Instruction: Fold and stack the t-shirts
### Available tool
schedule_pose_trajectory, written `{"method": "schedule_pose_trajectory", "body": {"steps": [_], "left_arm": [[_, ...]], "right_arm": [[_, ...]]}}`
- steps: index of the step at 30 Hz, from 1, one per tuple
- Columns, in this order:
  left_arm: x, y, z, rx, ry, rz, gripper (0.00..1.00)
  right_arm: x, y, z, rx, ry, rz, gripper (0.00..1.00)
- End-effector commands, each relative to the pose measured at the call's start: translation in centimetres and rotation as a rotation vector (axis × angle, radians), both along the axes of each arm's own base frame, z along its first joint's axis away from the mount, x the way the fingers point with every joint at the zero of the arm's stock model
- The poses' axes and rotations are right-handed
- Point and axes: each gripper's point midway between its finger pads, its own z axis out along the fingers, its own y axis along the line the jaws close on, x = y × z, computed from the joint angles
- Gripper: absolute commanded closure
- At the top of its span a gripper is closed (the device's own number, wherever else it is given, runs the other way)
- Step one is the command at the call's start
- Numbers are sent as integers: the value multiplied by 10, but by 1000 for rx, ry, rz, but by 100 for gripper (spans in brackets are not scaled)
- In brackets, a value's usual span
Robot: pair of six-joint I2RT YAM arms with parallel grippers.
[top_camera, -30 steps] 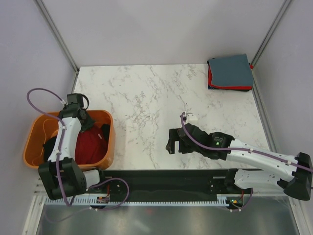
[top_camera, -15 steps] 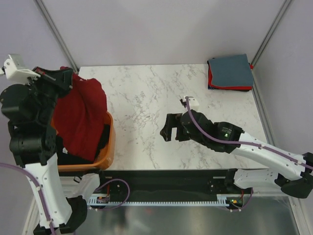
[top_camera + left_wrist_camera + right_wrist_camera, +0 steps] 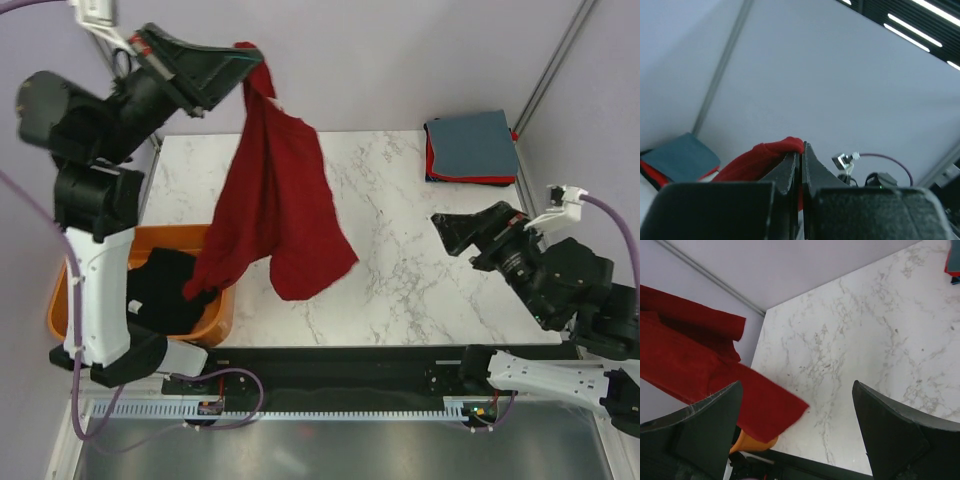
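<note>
Fabric of the dark red t-shirt (image 3: 270, 200) is being pinched, hanging beneath the left gripper (image 3: 245, 55). The right gripper (image 3: 450, 230) is being held spread.

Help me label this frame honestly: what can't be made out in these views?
- Top view: the hanging dark red t-shirt and the left arm partly cover the black t-shirt in the orange basket.
- Top view: the folded stack shows only a grey-blue top and red and dark navy edges; layers uncountable.
- Left wrist view: the shut left fingers hide all but one red fold.
- Right wrist view: the frame edge cuts off the stack.
</note>
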Motion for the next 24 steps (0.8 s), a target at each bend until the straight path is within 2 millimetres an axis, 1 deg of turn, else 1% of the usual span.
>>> {"method": "schedule_pose_trajectory", "body": {"steps": [1, 2, 3, 4, 5, 6, 7, 8, 9, 10, 11, 12, 13, 14, 15, 16, 17, 18, 19, 20, 21, 23, 24], "left_arm": [[3, -61, -12, 12, 36, -198, 98], [16, -78, -24, 11, 92, -188, 98], [5, -107, -33, 22, 129, -257, 98], [11, -129, -46, 43, 160, -281, 98], [26, -160, -68, 76, 207, -302, 98], [16, -193, -84, 110, 233, -361, 98], [19, -213, -99, 134, 261, -370, 98], [22, -230, -109, 145, 284, -372, 98], [29, -272, -150, 203, 349, -411, 98], [30, -290, -168, 225, 380, -430, 98], [33, -308, -187, 246, 413, -452, 98], [42, -339, -235, 300, 492, -476, 98], [44, -355, -262, 319, 568, -511, 98], [47, -366, -285, 339, 615, -526, 98], [52, -388, -336, 383, 710, -543, 98], [51, -397, -358, 406, 742, -563, 98], [47, -404, -377, 431, 770, -588, 98], [44, -413, -401, 456, 803, -602, 98], [47, -420, -433, 479, 863, -605, 98], [43, -424, -448, 496, 892, -624, 98], [44, -426, -459, 501, 915, -629, 96], [45, -427, -481, 533, 933, -638, 92], [49, -424, -488, 551, 924, -633, 80]], "right_arm": [[5, -30, 4, -80, 14, -119, 2], [6, -31, 2, -110, 31, -136, 2], [7, -40, 2, -123, 41, -175, 2], [3, -51, 1, -149, 56, -194, 2], [2, -55, 0, -140, 68, -212, 2], [2, -63, 0, -136, 67, -238, 2], [-1, -70, -7, -157, 80, -253, 2], [-3, -77, -7, -110, 89, -274, 2], [-5, -83, -10, -104, 95, -293, 2], [-7, -91, -21, -131, 113, -317, 2], [-9, -97, -25, -103, 125, -338, 2], [-10, -100, -30, -103, 140, -350, 2], [-12, -103, -41, -140, 162, -360, 2], [-13, -102, -47, -156, 170, -351, 2], [-12, -98, -59, -177, 190, -348, 2], [-13, -95, -66, -177, 206, -342, 2], [-14, -89, -75, -182, 234, -323, 2], [-14, -83, -88, -206, 262, -318, 2], [-14, -79, -95, -215, 281, -316, 2], [-14, -70, -105, -252, 312, -300, 2], [-13, -66, -115, -286, 331, -295, 2], [-13, -53, -127, -332, 369, -266, 2], [-13, -49, -136, -360, 383, -252, 2]]}}
